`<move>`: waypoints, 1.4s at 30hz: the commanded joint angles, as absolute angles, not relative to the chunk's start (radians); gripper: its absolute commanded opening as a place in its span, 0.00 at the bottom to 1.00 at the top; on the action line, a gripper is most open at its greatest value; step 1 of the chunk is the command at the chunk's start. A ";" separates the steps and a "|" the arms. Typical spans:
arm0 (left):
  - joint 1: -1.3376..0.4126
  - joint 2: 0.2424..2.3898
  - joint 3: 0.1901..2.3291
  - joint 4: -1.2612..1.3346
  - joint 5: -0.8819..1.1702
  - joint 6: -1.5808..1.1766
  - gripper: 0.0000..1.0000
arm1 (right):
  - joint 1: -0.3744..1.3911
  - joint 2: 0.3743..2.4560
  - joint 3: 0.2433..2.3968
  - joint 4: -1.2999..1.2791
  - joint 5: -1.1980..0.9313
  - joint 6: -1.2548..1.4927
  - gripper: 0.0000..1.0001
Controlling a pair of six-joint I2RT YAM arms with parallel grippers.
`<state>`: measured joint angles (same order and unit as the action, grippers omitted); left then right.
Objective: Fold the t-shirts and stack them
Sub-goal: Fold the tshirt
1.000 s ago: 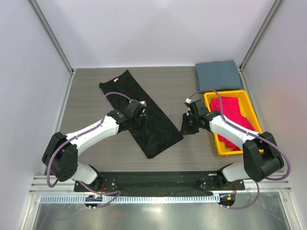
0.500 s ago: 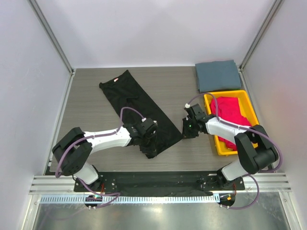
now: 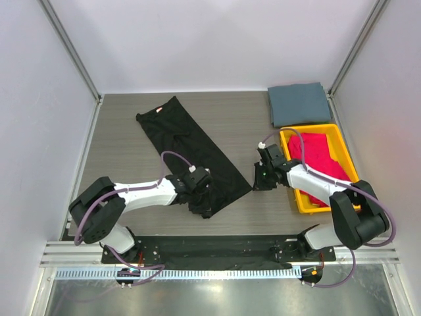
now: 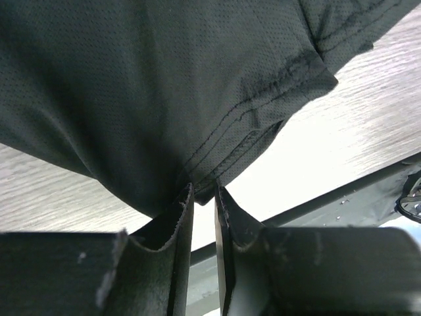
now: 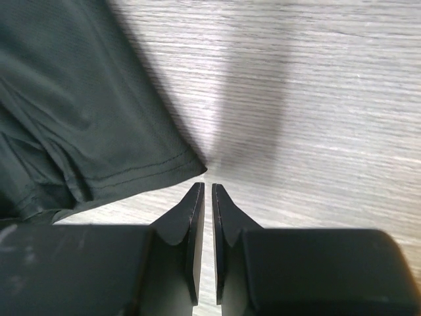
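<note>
While left fingers (image 4: 168,230) near the black shirt (image 3: 191,141) at its six-o'clock hem, right fingers (image 5: 191,230) hover nearly together, empty, beside its four-o'clock corner.

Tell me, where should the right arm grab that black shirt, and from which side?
The hem corner of the black t-shirt nearest the right tool. It lies flat with only tabletop to its right, so come in low from that open side and pinch the stitched edge. The left tool is at the hem near its other corner.
</note>
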<state>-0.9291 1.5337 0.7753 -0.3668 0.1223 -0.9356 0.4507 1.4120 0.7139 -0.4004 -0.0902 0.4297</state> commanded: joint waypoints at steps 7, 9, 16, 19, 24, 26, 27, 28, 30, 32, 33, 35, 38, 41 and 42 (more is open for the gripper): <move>-0.869 1.456 0.951 -0.552 0.025 -0.871 0.25 | 0.453 1.289 0.761 -0.453 -0.074 0.454 0.16; -0.801 1.469 1.003 -0.578 0.046 -0.818 0.24 | 0.453 1.272 0.773 -0.459 -0.071 0.453 0.16; -0.390 1.546 1.187 -0.655 0.028 -0.672 0.25 | 0.453 1.250 0.782 -0.449 -0.080 0.457 0.16; -0.249 1.601 1.218 -0.615 0.024 -0.649 0.29 | 0.453 1.256 0.784 -0.433 -0.081 0.460 0.17; -0.060 1.721 1.229 -0.497 0.158 -0.683 0.29 | 0.453 1.290 0.807 -0.431 -0.101 0.457 0.21; -0.019 1.793 1.246 -0.468 0.176 -0.684 0.29 | 0.453 1.290 0.813 -0.430 -0.098 0.450 0.22; -0.009 1.816 1.268 -0.465 0.176 -0.683 0.29 | 0.451 1.293 0.816 -0.430 -0.101 0.445 0.25; -0.005 1.856 1.279 -0.448 0.178 -0.684 0.29 | 0.453 1.298 0.819 -0.430 -0.107 0.439 0.27; 0.037 1.888 1.299 -0.427 0.198 -0.696 0.29 | 0.451 1.327 0.827 -0.434 -0.109 0.420 0.32; 0.048 1.936 1.319 -0.413 0.198 -0.712 0.30 | 0.453 1.351 0.833 -0.452 -0.046 0.434 0.33; 0.051 1.954 1.331 -0.414 0.204 -0.712 0.30 | 0.453 1.374 0.834 -0.456 -0.052 0.428 0.35; 0.057 1.994 1.367 -0.416 0.210 -0.712 0.30 | 0.453 1.390 0.825 -0.433 -0.112 0.417 0.35; 0.061 2.023 1.394 -0.417 0.209 -0.709 0.30 | 0.453 1.411 0.818 -0.400 -0.173 0.381 0.36; 0.071 2.037 1.413 -0.426 0.192 -0.706 0.29 | 0.451 1.462 0.836 -0.399 -0.178 0.356 0.36; 0.075 2.052 1.419 -0.436 0.190 -0.709 0.29 | 0.453 1.474 0.842 -0.397 -0.173 0.353 0.36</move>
<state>0.0608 2.0224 1.3872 -0.4419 0.1932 -0.7063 0.4503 1.4433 0.8009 -0.4290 -0.1444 0.3935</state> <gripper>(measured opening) 0.293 0.360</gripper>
